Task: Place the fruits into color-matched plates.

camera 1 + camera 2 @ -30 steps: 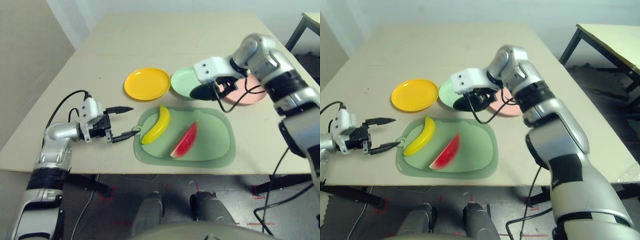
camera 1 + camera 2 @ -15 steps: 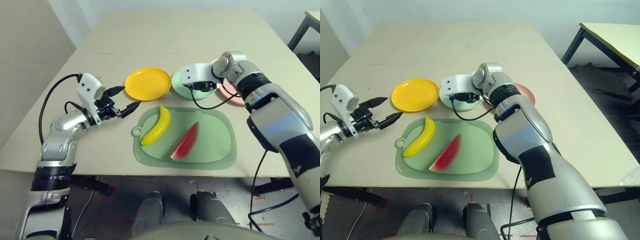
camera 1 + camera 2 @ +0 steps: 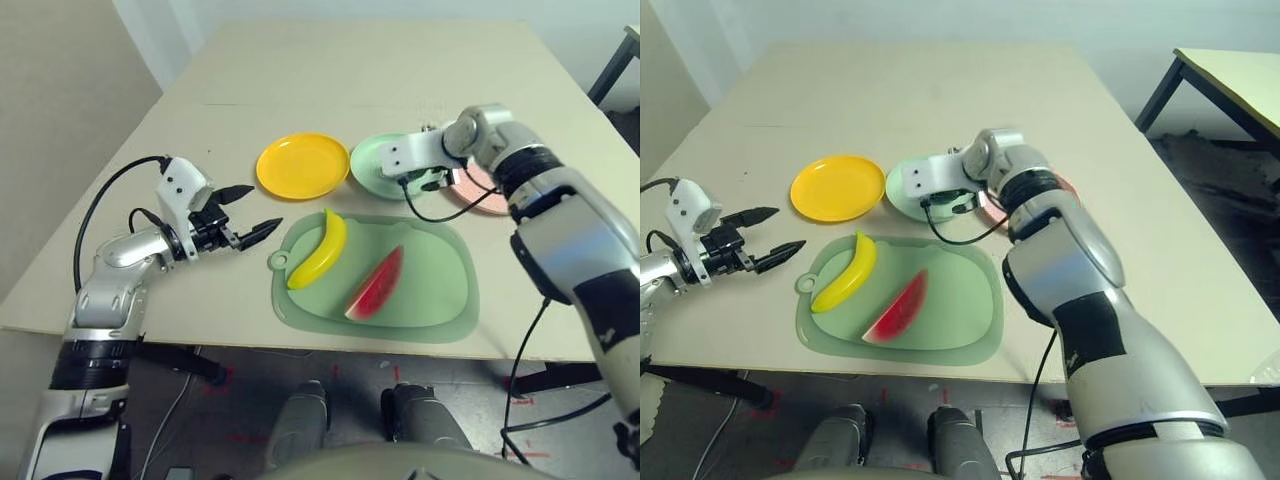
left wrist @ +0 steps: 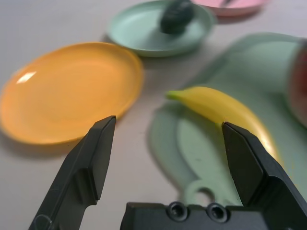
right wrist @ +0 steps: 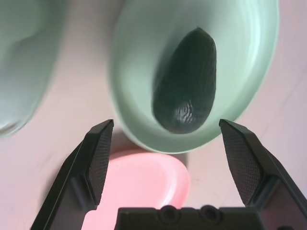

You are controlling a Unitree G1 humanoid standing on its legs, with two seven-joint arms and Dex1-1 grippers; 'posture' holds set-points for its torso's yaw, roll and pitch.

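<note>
The avocado [image 5: 184, 86] is seen lying in the mint green plate [image 5: 249, 72], with its long axis running from the plate's middle toward the rim and the broad end nearest the right end effector [image 5: 170, 158]. In the head views the fruit is largely hidden behind the right wrist housing. The right end effector is held above the plate with its fingers [image 5: 98, 158] spread wide and nothing gripped between them. The pink plate [image 3: 478, 190] is partly covered by the right forearm and a black cable, so that its near rim alone is seen clearly.

The left end effector [image 3: 252, 210] is held over bare tabletop [image 3: 200, 290] just beside the handle tab of the green mat [image 3: 440, 290]; its fingers are spread apart and empty, and are pointed toward the banana [image 3: 320, 250]. The banana is laid on the left part of the mat, with its long axis running diagonally from the near left to the far right and one tip directed toward the gap between the yellow-orange plate [image 3: 303, 165] and the mint green plate. The watermelon wedge [image 3: 378, 284] is laid near the mat's middle on a similar diagonal, apart from the banana. In the left wrist view the wedge is cut off at the picture edge.

The yellow-orange plate is empty. Open tabletop is available beyond the three plates and to the left of the mat; the mat's near edge lies close to the tabletop's front edge.
</note>
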